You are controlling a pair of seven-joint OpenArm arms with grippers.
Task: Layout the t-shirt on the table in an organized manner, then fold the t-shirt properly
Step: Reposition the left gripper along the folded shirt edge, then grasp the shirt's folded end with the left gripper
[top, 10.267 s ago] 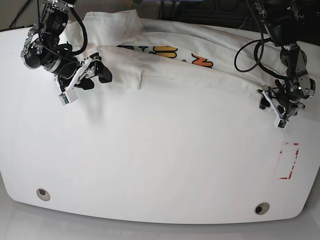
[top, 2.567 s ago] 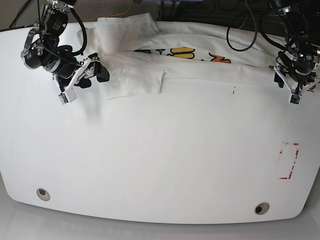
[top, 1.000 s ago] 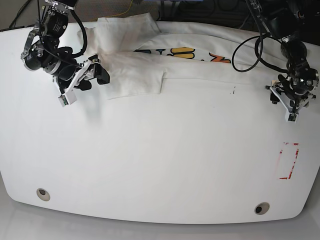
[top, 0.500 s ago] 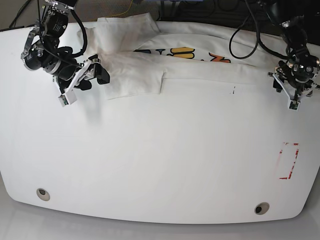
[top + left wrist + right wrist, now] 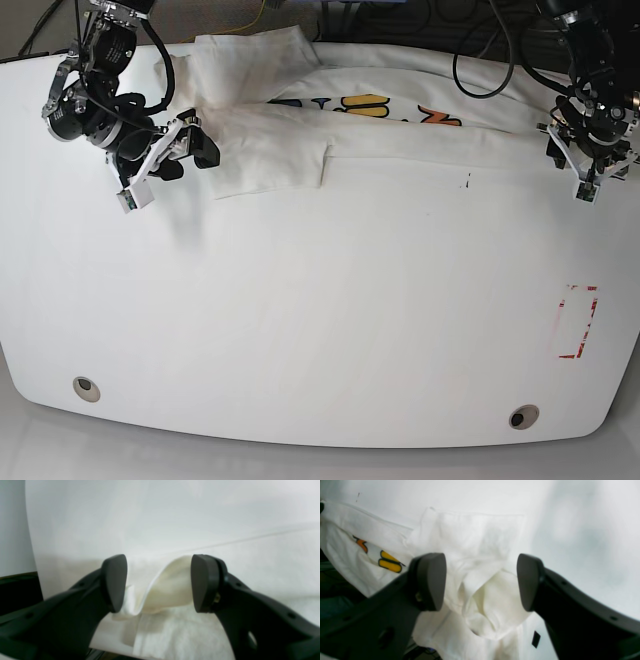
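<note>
While the t-shirt [image 5: 330,140] lies bunched along the worktop's [image 5: 320,320] upper edge, both claws are spread, gripping nothing: left claw [image 5: 585,165] upper right, right claw [image 5: 165,160] upper left.

Surroundings, catalogued from the base view. Beyond the far edge of the work surface a dark zone [image 5: 400,20] is seen, poorly lit, its contents mostly indistinct. Black cables [image 5: 480,45] are draped in loops across this zone toward the right; a thin yellow cable [image 5: 262,12] is noted near the upper middle. A dull brownish patch [image 5: 200,15] is seen at upper left, its nature not determinable. Along the near edge and at the lower corners a pale grey floor [image 5: 20,440] is visible, smooth and unmarked. Lighting is bright, even and diffuse from above; soft reflections are carried by glossy surfaces. No walls or windows can be made out.
</note>
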